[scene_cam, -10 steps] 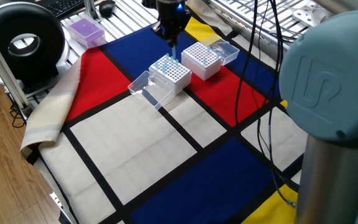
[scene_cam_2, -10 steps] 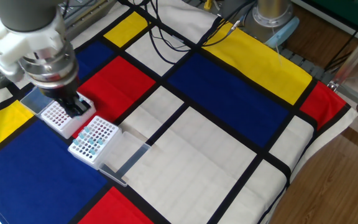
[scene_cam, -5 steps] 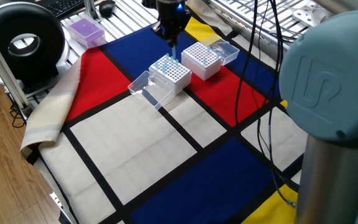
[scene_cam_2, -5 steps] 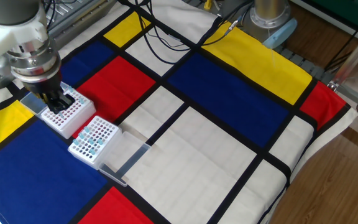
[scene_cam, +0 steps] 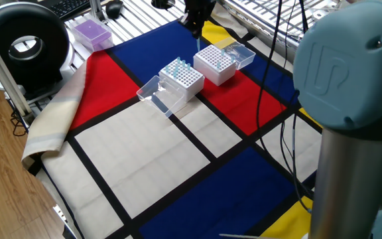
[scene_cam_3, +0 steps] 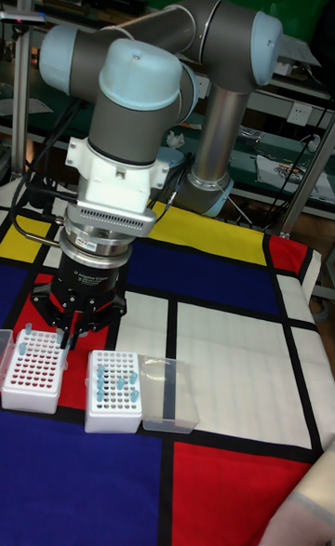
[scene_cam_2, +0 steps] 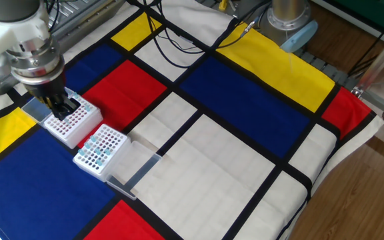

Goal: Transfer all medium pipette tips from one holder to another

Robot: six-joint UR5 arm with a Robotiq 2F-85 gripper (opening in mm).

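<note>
- One fixed view: the gripper (scene_cam: pixel 196 26) hangs over the far rack (scene_cam: pixel 215 63); the near rack (scene_cam: pixel 182 76) shows blue tips (scene_cam: pixel 180 64) along both long sides.
- The other fixed view: many tips (scene_cam_2: pixel 99 148) remain in the near rack (scene_cam_2: pixel 101 151) (most work seems left); the fingers (scene_cam_2: pixel 64 107) dip at the far rack's corner, grip unclear.
- Tall fixed view: a clear lid (scene_cam_3: pixel 169 395) lies beside the racks; open cloth (scene_cam_3: pixel 237 341) beyond.

The end effector (scene_cam_2: pixel 63 107) points straight down, fingers close together.
</note>
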